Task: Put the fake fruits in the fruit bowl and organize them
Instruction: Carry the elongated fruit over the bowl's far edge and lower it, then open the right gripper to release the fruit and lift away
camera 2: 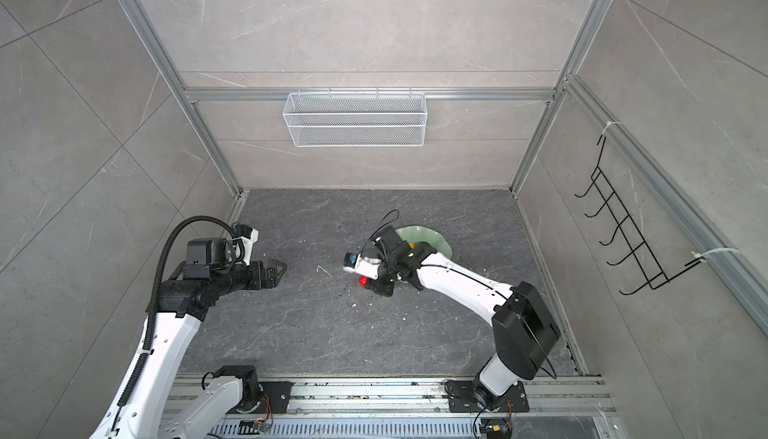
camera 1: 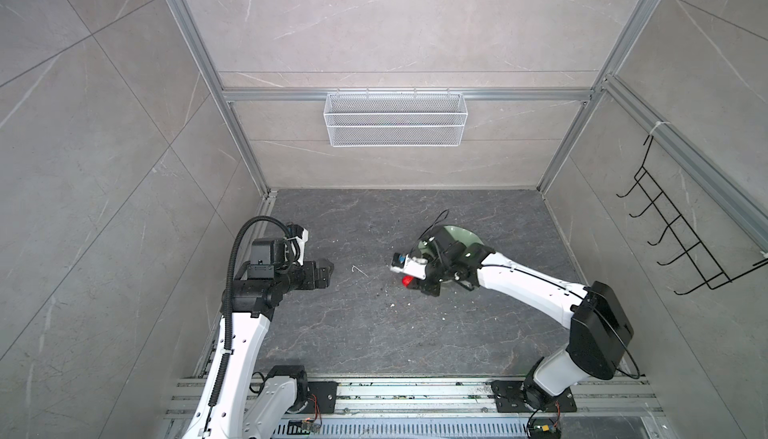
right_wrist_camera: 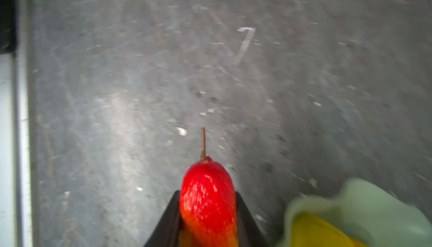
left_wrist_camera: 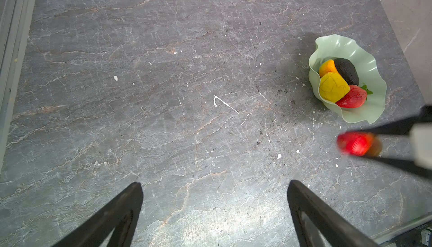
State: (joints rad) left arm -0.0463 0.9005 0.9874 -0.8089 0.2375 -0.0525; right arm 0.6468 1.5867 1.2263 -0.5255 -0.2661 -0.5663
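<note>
Right claw (left_wrist_camera: 355,144): clenched on an elongated red-orange fruit (right_wrist_camera: 207,199), at 8 o'clock of the bowl in both top views.
Left claw (left_wrist_camera: 215,182): released, at the table's (camera 1: 374,333) 9 o'clock.
Fruit bowl (left_wrist_camera: 371,65): holds lumpy yellow fruit (left_wrist_camera: 333,88), black oval fruit (left_wrist_camera: 347,70), strawberry (left_wrist_camera: 351,96), orange-yellow fruit (left_wrist_camera: 327,66).

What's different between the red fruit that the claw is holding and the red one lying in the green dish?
The long red fruit is clamped in the right gripper, outside the fruit bowl; the strawberry lies inside it. The long red fruit fades to orange and has a brown stem; the strawberry is red all over, with green leaves. Both are red fake fruits.
</note>
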